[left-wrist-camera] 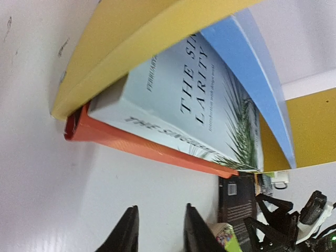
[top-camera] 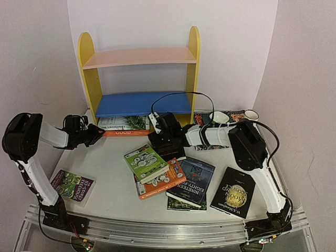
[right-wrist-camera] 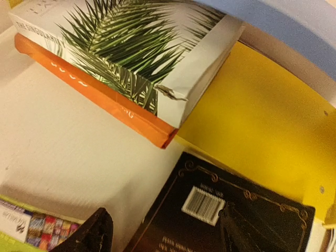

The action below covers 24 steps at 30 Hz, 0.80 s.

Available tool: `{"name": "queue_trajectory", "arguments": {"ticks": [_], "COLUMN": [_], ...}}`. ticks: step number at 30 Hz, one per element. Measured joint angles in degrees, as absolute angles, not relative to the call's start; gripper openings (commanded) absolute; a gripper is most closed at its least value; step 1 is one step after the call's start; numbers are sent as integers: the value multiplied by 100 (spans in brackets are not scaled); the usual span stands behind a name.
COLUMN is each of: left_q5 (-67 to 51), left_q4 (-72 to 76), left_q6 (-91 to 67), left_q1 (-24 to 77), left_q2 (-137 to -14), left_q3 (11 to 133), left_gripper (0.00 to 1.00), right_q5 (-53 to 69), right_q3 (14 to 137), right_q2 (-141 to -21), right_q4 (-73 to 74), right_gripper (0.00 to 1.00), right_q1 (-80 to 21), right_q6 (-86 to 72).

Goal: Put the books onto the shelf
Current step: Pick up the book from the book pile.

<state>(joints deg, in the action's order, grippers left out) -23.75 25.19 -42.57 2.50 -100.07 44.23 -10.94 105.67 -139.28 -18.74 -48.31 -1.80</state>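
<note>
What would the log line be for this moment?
left gripper: open, empty | right gripper: open over black book | shelf: palm-leaf book atop orange book, bottom level

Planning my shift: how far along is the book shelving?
Done: the palm-leaf book lies on an orange-spined book on the shelf's bottom level. In hand: the open right tool sits over a black book at the shelf's base edge; the left tool is empty. Left: at least the green book, orange paperback, dark blue book, Moon book and purple book.

Yellow-sided shelf (top-camera: 85, 59) with pink and blue boards; white palm-leaf book (top-camera: 125, 123), orange book (top-camera: 126, 133), green book (top-camera: 145, 163).
</note>
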Motion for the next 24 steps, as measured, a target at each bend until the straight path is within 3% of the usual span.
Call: {"name": "queue_trajectory", "arguments": {"ticks": [2, 5, 7, 17, 24], "left_q5": [-2624, -3020, -3162, -3234, -3175], "left_q4": [2530, 2547, 2412, 989, 550], "left_q6": [-4239, -4333, -4377, -4525, -5109], "left_q1": [250, 261, 307, 1275, 2147], "left_q2": [-9813, -9522, -9354, -7773, -7518], "left_q3": [4259, 3953, 3809, 3041, 2547], "left_gripper": [56, 86, 99, 99, 98], "right_q5": [-1041, -937, -812, 148, 906], "right_q3": [9963, 9229, 8840, 7627, 7240], "right_q2": [-13369, -12621, -12186, -10986, -10757], "right_q4": [-1865, -1723, -1562, -733, -539], "right_gripper": [73, 75, 76, 79, 79], "right_q1": [-4849, -4858, -4858, -4858, -4858], "right_q6": [-401, -777, -1059, -2246, -2976]}}
